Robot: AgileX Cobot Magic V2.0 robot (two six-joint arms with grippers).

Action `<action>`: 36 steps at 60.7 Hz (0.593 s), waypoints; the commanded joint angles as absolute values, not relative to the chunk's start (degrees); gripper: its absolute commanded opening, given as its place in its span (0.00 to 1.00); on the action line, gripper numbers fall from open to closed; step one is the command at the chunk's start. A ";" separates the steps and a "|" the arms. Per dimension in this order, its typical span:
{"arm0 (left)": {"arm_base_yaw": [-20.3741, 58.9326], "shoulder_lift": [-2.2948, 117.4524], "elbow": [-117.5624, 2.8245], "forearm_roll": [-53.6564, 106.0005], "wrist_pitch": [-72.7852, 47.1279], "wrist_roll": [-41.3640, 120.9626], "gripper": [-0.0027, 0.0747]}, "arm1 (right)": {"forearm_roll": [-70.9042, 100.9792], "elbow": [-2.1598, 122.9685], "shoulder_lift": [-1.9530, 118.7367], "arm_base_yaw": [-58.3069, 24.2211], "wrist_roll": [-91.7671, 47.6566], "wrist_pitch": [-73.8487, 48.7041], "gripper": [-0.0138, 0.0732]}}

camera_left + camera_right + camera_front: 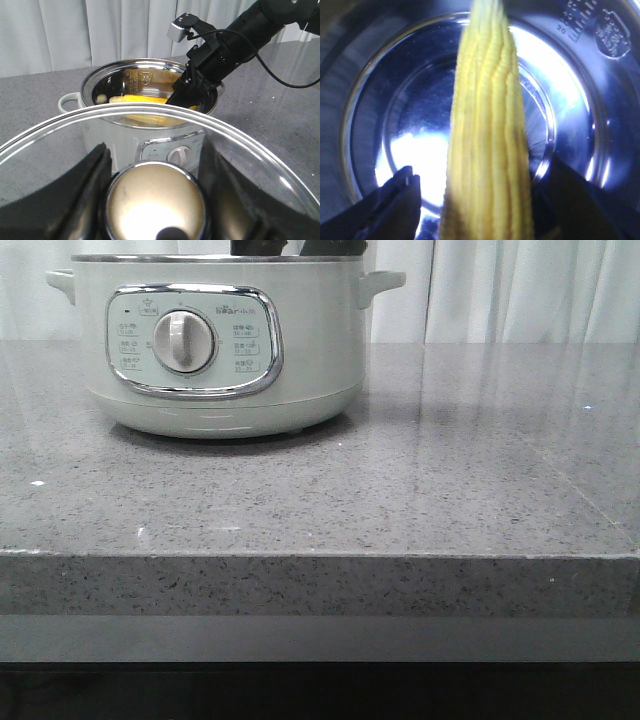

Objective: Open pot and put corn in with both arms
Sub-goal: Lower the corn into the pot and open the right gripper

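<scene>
A grey speckled stone-look countertop (420,470) is filling the front view, with pale pleated curtains (520,290) hanging behind it. The surface is glossy enough to be reflecting the curtain folds.

Count: one pot (220,350), one corn (490,140), one glass lid (65,135), two grippers.

The pot, pale mint green with a chrome-framed dial panel, is sitting on the counter toward the left and back, with its lid off and the steel interior showing in the left wrist view.

The left gripper (155,200) is holding the lid by its metal knob (155,202); the black fingers (87,185) are sitting on either side of the knob, pinching it. The lid is hanging in the air, in front of the pot and apart from its rim.

The right gripper (480,205) is reaching down inside the pot from above. The corn is lying between its fingers (395,200) over the shiny steel bottom, tip pointing away from the wrist. The fingers are standing spread wider than the cob, with a gap showing on each side. I cannot tell whether the cob is touching the pot floor.
</scene>
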State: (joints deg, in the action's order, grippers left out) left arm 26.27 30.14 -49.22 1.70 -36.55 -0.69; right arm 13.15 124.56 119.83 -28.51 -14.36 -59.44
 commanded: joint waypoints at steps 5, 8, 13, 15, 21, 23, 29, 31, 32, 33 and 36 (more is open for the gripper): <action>26.30 30.06 -51.30 2.25 -28.00 -0.86 0.28 | 15.02 126.44 115.21 -28.33 -14.99 -55.64 0.83; 26.30 30.06 -51.30 2.25 -28.00 -0.86 0.28 | 15.64 126.44 114.56 -28.33 -14.91 -55.60 0.83; 26.30 30.06 -51.30 2.25 -28.00 -0.86 0.28 | 16.38 126.38 112.86 -28.33 -14.10 -56.01 0.83; 26.30 30.06 -51.30 2.25 -28.00 -0.86 0.28 | 16.38 126.08 112.01 -28.33 -13.71 -55.94 0.83; 26.30 30.06 -51.30 2.25 -28.00 -0.86 0.28 | 16.90 124.51 108.87 -28.33 -13.52 -55.18 0.83; 26.30 30.06 -51.30 2.25 -28.00 -0.86 0.28 | 17.93 122.91 107.00 -28.33 -13.52 -54.51 0.83; 26.30 30.06 -51.30 2.25 -28.00 -0.86 0.28 | 20.37 117.92 101.90 -28.33 -13.57 -51.71 0.83; 26.30 30.06 -51.30 2.25 -28.00 -0.86 0.28 | 20.69 115.74 99.94 -28.33 -13.57 -50.40 0.83; 26.30 30.06 -51.30 2.25 -28.00 -0.86 0.28 | 20.75 114.85 99.14 -28.33 -13.57 -49.84 0.83; 26.30 30.06 -51.30 2.25 -28.00 -0.86 0.28 | 20.75 113.94 98.33 -28.33 -13.69 -49.32 0.83; 26.30 30.06 -51.30 2.25 -28.00 -0.86 0.28 | 20.75 110.70 95.54 -28.33 -14.17 -47.64 0.83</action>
